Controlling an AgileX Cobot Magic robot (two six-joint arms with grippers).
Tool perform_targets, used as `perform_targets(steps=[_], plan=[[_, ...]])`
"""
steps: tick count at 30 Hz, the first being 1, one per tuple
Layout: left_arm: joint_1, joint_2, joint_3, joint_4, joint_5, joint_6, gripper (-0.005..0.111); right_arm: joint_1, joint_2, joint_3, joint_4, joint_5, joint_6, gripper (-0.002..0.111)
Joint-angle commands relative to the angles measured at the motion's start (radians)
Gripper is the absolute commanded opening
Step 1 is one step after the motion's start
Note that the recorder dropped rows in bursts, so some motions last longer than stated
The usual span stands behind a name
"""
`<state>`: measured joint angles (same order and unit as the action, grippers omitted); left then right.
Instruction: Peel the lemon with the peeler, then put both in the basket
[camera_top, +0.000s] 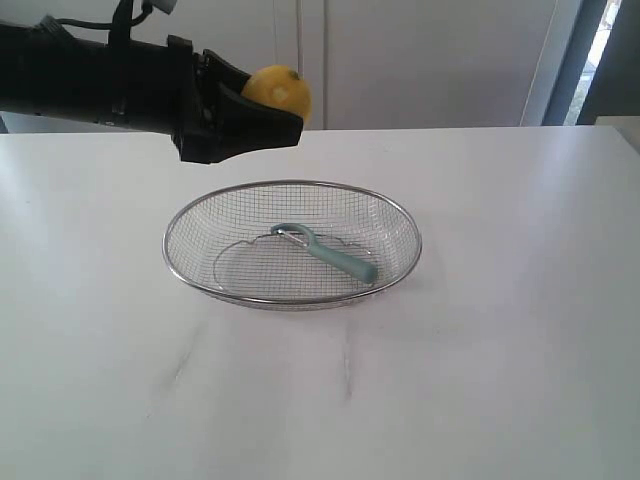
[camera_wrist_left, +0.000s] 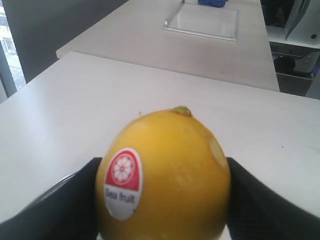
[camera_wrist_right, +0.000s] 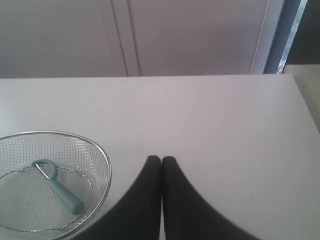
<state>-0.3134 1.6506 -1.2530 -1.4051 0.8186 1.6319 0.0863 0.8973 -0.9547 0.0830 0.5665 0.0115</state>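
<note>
My left gripper (camera_top: 268, 112) is shut on the yellow lemon (camera_top: 280, 92), held in the air above the basket's far left rim. Up close the lemon (camera_wrist_left: 165, 175) fills the left wrist view between two black fingers (camera_wrist_left: 260, 200) and carries a red and white sticker. The wire mesh basket (camera_top: 400, 215) sits mid-table with the teal peeler (camera_top: 330, 253) lying inside it. My right gripper (camera_wrist_right: 161, 160) is shut on nothing, above bare table beside the basket (camera_wrist_right: 102, 155), where the peeler (camera_wrist_right: 60, 187) also shows. The right arm is out of the exterior view.
White table (camera_top: 520, 350) stretches all around the basket. A second table with a clear tray (camera_wrist_left: 202, 22) stands beyond it. White cabinet doors (camera_wrist_right: 125, 35) back the scene.
</note>
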Motion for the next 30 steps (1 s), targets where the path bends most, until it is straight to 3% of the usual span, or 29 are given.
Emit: perform_targets(steps=[1,5,10,30], plan=[[-0.002,-0.006,-0.005,-0.028,0.017,-0.004,0.0,-0.057,-0.076,0.002,0.015,-0.007,-0.012,0.0],[-0.002,-0.006,-0.005,-0.028,0.017,-0.004,0.0,-0.182,-0.174,0.002,0.015,-0.007,-0.012,0.0],[-0.002,-0.006,-0.005,-0.028,0.017,-0.004,0.0,-0.249,-0.247,0.002,0.015,-0.007,-0.012,0.0],[-0.002,-0.006,-0.005,-0.028,0.015,-0.004,0.0,-0.247,-0.277,0.002,0.015,-0.007,-0.012,0.0]])
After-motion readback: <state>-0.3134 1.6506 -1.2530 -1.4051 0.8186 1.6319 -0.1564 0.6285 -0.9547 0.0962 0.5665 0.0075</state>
